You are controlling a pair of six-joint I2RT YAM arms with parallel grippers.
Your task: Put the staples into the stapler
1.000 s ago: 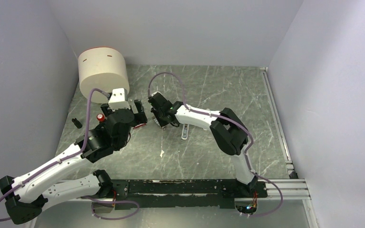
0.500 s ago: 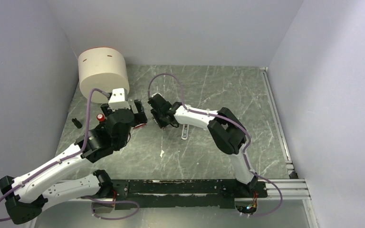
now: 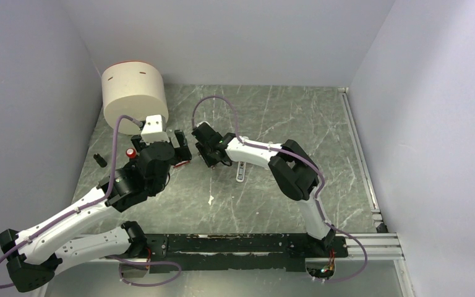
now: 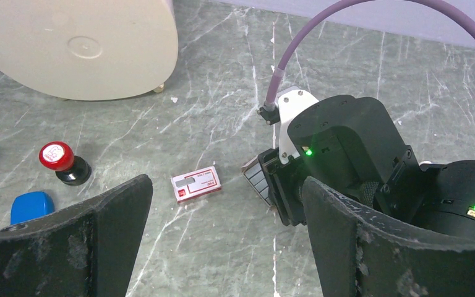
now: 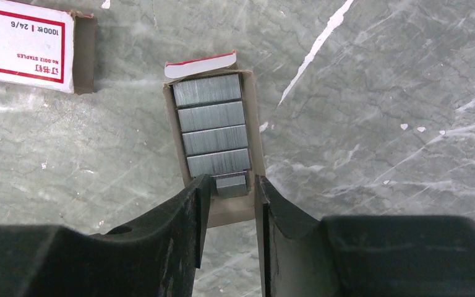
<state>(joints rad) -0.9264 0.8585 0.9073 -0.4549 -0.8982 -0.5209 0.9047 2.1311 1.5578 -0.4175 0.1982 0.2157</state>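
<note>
The staples [image 5: 213,127] lie as several grey blocks in an open cardboard tray, beside their red-and-white box [image 5: 21,46]. My right gripper [image 5: 231,185] reaches down over the tray's near end. Its jaws are narrowly open either side of a short loose staple block [image 5: 232,184], with a thin gap on each side. The left gripper [image 4: 222,185] hovers wide open and holds nothing, with the box [image 4: 196,184] on the table ahead of it. The slim white stapler [image 3: 240,170] lies just right of the right gripper [image 3: 205,151].
A large cream cylinder [image 3: 134,93] stands at the back left. A red-topped stamp [image 4: 57,159], a blue piece [image 4: 32,206] and a small black piece [image 3: 100,159] sit on the left. A metal rail [image 3: 359,154] runs along the right edge.
The right gripper's jaws have spread apart a little and the arm has moved slightly down. The left arm has stayed still.
</note>
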